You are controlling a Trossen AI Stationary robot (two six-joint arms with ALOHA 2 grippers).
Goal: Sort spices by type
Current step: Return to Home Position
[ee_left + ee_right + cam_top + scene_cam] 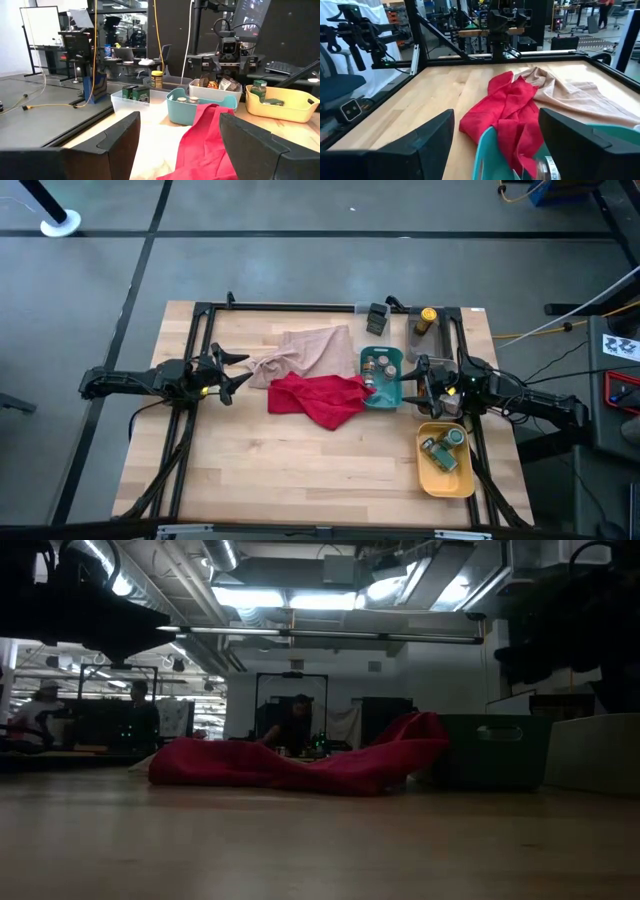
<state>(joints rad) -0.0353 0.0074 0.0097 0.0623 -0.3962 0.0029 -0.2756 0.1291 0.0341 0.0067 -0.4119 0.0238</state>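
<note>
Small round jars (378, 365) stand in the teal tray (392, 398), and green-lidded jars (446, 446) lie in the yellow tray (440, 480). A yellow-capped bottle (427, 315) stands at the far edge in a clear grey tray (119, 98). Brown sachets (220, 84) fill another clear tray. The red cloth (318, 400) lies mid-table, one edge draped over the teal tray's rim (212, 111); the beige cloth (305, 350) lies beyond it. My left gripper (240, 372) hangs open left of the cloths. My right gripper (412, 383) hangs open at the teal tray's right side.
A black frame (200, 330) runs along the table's far edge and both sides. Two dark boxes (136, 93) sit in the clear tray. Bare wood (300, 470) lies between the cloths and the near edge. People sit in the room beyond the table (295, 725).
</note>
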